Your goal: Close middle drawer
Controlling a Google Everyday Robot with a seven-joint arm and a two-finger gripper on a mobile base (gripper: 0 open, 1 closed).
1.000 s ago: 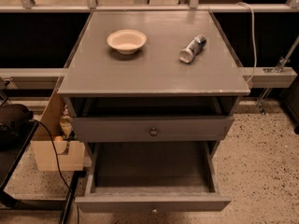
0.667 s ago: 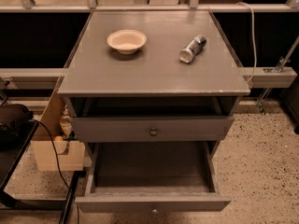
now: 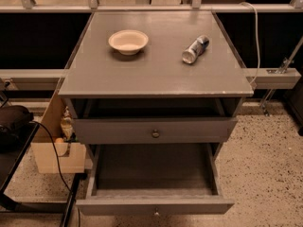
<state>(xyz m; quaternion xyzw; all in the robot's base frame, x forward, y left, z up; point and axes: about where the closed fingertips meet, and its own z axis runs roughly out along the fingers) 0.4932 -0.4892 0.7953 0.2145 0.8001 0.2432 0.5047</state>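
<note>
The grey cabinet (image 3: 156, 74) stands in the centre of the camera view. The middle drawer (image 3: 154, 205) is pulled far out toward me, its empty inside open to view, with a small round knob (image 3: 156, 213) at the bottom edge of the frame. Above it, the taller top drawer front (image 3: 118, 130) with a brass-toned knob (image 3: 155, 133) stands slightly out under the cabinet top. The lowest drawer is hidden beneath the open one. The gripper is not in view.
A cream bowl (image 3: 128, 41) and a can lying on its side (image 3: 195, 49) rest on the cabinet top. A cardboard box (image 3: 52, 145) and a black cable (image 3: 57, 164) are at the left. A dark object (image 3: 14, 122) sits at the left edge. Speckled floor (image 3: 265, 164) lies to the right.
</note>
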